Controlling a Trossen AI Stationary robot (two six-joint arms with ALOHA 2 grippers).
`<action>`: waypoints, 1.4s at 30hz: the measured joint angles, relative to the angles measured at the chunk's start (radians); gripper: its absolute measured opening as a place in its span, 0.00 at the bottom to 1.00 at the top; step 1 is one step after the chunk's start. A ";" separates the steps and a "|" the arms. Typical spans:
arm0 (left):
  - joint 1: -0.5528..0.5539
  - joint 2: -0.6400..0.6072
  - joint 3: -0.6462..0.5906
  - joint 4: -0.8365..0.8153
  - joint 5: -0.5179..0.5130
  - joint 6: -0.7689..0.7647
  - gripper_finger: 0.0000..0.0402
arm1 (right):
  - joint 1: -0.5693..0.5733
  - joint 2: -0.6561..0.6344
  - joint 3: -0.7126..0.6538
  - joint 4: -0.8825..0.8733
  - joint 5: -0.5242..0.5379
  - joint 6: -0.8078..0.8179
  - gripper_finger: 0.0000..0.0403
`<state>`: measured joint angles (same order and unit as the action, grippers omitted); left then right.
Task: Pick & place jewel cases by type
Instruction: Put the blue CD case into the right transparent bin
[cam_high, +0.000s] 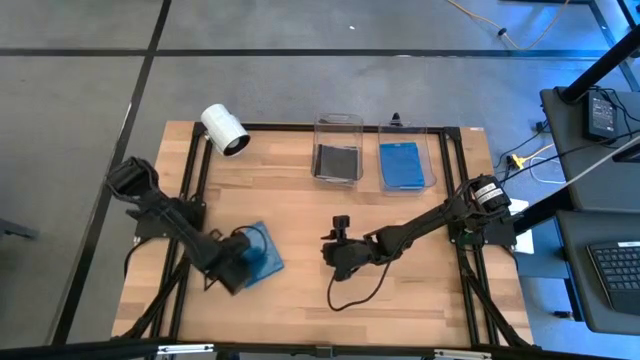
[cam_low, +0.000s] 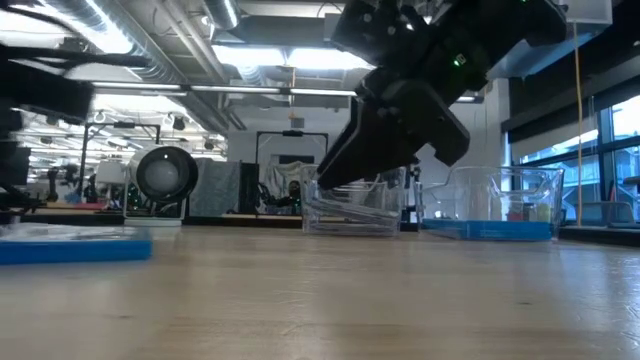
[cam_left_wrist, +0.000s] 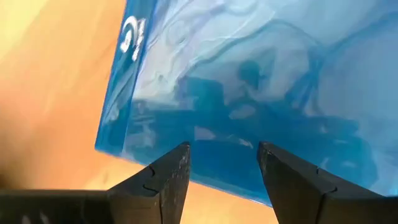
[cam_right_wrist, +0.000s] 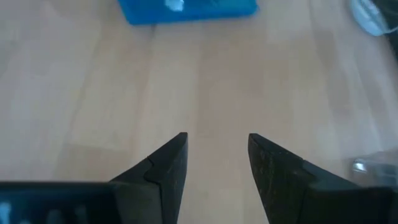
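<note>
One translucent blue jewel case (cam_high: 265, 255) lies flat on the table near its left front; it also shows in the low view (cam_low: 70, 246). My left gripper (cam_high: 238, 268) (cam_left_wrist: 224, 152) is open and sits low at this case's edge nearest the arm. My right gripper (cam_high: 338, 255) (cam_right_wrist: 214, 140) is open and hovers above bare wood at the table's middle, to the right of the blue case (cam_right_wrist: 186, 9). Dark cases (cam_high: 337, 160) lie in the left clear bin and blue ones (cam_high: 405, 166) in the right bin. How many are in each bin is not plain. My left gripper has its open fingers (cam_left_wrist: 177, 165) slanting down from the table's left over the blue case's edge (cam_left_wrist: 217, 171). The case lies flat on the wood. Whether the fingers touch it, I cannot tell.
Two clear bins (cam_high: 338, 125) (cam_high: 432, 150) stand side by side at the far edge. A white cylindrical camera (cam_high: 224, 130) lies at the far left corner. A black cable (cam_high: 350, 295) loops on the wood below my right gripper. Bare wood shows at the table's near right.
</note>
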<state>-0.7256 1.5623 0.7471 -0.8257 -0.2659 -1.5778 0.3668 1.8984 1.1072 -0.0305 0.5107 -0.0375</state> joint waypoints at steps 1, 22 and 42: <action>0.028 0.000 0.000 0.017 -0.002 0.066 0.47 | 0.000 0.000 0.000 0.001 -0.016 0.002 0.43; 0.416 0.000 -0.001 0.519 0.115 0.999 0.47 | -0.036 0.000 0.000 -0.007 -0.158 0.071 0.43; 0.316 -0.129 0.000 0.508 0.109 0.402 0.47 | -0.103 0.000 0.000 -0.019 -0.304 0.348 0.43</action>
<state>-0.4092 1.4334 0.7471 -0.3175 -0.1574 -1.1754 0.2634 1.8984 1.1072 -0.0490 0.2070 0.3104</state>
